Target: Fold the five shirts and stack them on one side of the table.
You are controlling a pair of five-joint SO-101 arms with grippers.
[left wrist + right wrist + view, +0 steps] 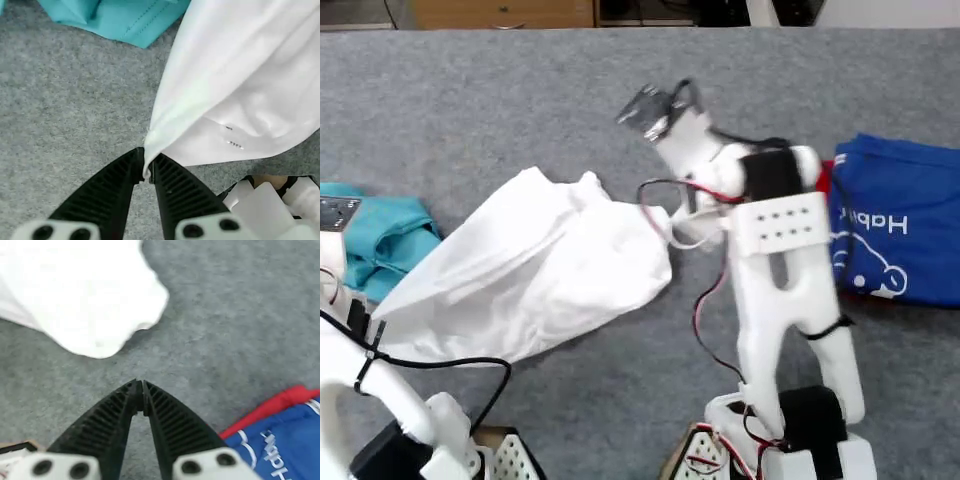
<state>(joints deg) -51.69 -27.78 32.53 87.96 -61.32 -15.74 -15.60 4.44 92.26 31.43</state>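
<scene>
The blue shirt (895,220) carries white lettering and a white line drawing on its upper face; on the white shirt (530,270) the left wrist view shows a few tiny dark marks, too small to read.

At the far left of the grey table (470,110) lies a crumpled teal shirt (380,240), with the white shirt's edge just beside it; the left end effector (147,170) is clamped on a corner of the white shirt, the cloth pinched between its two black ribbed fingers and fanning away from them; the white shirt spreads loosely across the middle of the table, bunched at its right end (where a red and a black cable of the right arm hang over it); the right end effector (143,390) has its fingers pressed together with nothing between them, over bare table, the white shirt's rounded end near its tips but apart from them; to the right the blue shirt lies folded on top of a red shirt (270,407), whose edge shows along the blue shirt's left side; wooden furniture (500,12) stands beyond the table's far edge.
</scene>
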